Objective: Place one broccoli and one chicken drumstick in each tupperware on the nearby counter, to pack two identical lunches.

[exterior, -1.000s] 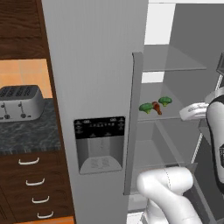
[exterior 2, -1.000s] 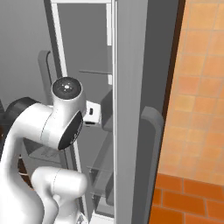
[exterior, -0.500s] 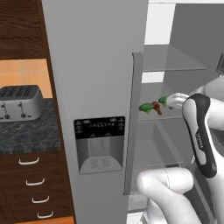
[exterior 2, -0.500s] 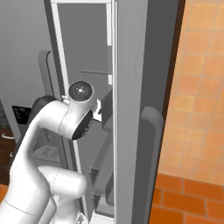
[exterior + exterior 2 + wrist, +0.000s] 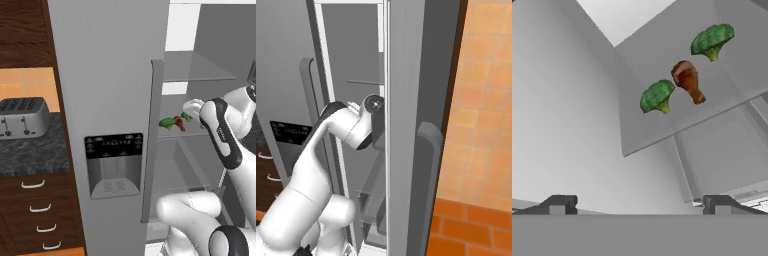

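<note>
Setting: a rendered kitchen; a tall grey fridge (image 5: 110, 75) with a dark dispenser panel (image 5: 114, 165) fills the middle of the left base view, its compartment open at the right, and a dark speckled stone counter (image 5: 30, 150) over brown drawers sits at the left edge.
Counter: a silver four-slot toaster (image 5: 22, 116) stands on it at the left middle of the frame.
Food: on a grey fridge shelf (image 5: 662, 55), in the upper right of the hand view, lie two bumpy green broccoli florets (image 5: 657, 96) (image 5: 712, 40) with a glossy orange-brown chicken drumstick (image 5: 687, 80) between them, each near its neighbour but apart.
Second drumstick: possibly hidden; the small cluster in the left base view is too blurred to count.
Tool: the two-finger gripper (image 5: 639, 202) has its dark tips spread wide at the bottom of the hand view, nothing between them, well short of the shelf.
Handling, broccoli: likely light, bumpy crown gives grip; close across the crown's width, not the thin stalk.
Handling, drumstick: probably smooth and slippery, tapered; pinch the thick rounded end, or it may squirt out.
Risk: florets may roll when nudged.
</note>
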